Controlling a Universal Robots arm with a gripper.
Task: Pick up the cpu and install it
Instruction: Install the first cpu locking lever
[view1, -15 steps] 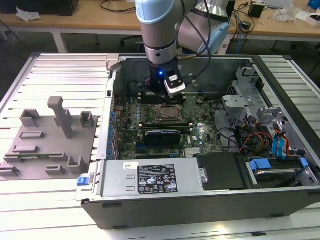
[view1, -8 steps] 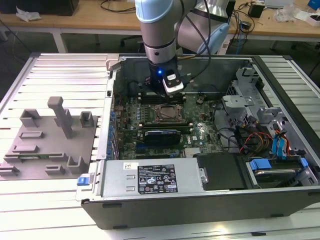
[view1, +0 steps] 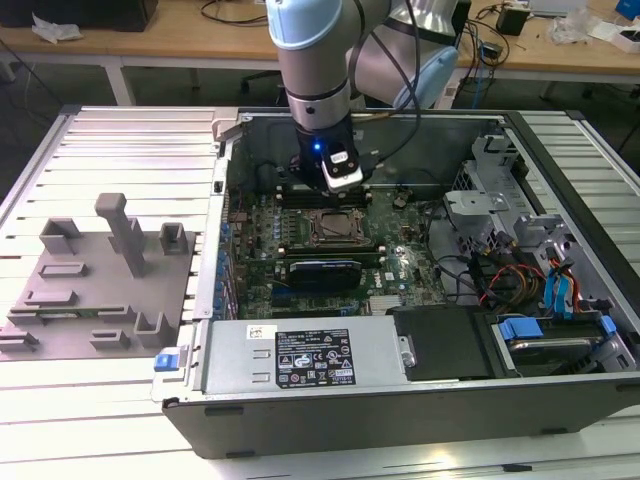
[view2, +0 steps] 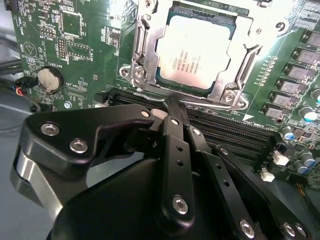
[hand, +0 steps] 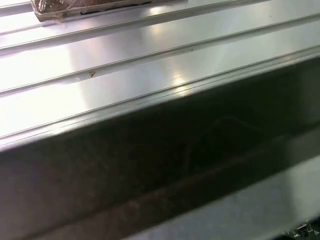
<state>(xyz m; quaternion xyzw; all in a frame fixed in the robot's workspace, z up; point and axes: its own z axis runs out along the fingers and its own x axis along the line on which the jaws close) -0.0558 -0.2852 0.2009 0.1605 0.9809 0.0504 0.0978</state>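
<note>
1. In the second wrist view, the cpu (view2: 194, 50) lies flat in the socket frame (view2: 142, 47) on the green motherboard (view2: 75, 50), in the upper centre of the frame.
2. The black claw (view2: 167, 102) sits just below it in the frame, its fingers drawn together and holding nothing, the tip near the socket's lower edge.
3. The chip is square, so no long axis matters; metal frame rails border all four sides.
4. In the exterior view, the claw (view1: 338, 180) hangs inside the open computer case (view1: 400, 410), upper centre, just above the socket (view1: 335, 226); memory slots (view1: 325, 272) lie close below.
</note>
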